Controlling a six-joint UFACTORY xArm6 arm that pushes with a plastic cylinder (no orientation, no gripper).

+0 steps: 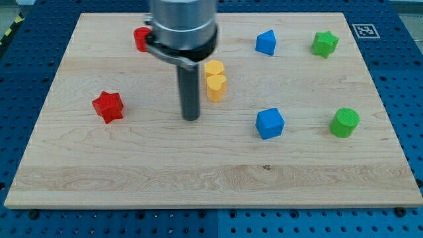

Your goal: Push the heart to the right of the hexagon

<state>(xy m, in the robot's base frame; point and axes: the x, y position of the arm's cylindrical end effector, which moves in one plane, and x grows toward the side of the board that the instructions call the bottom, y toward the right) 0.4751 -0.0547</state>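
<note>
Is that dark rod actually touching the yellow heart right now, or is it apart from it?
Apart. My tip rests on the board left of the yellow heart, with bare wood showing between them.

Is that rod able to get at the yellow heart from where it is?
Probably yes: my tip sits just left of the yellow heart, with only bare board between them.

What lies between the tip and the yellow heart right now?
Nothing. In the camera view, only bare board separates my tip from the yellow heart, which sits up and to the view's right, touching the yellow hexagon above it.
</note>
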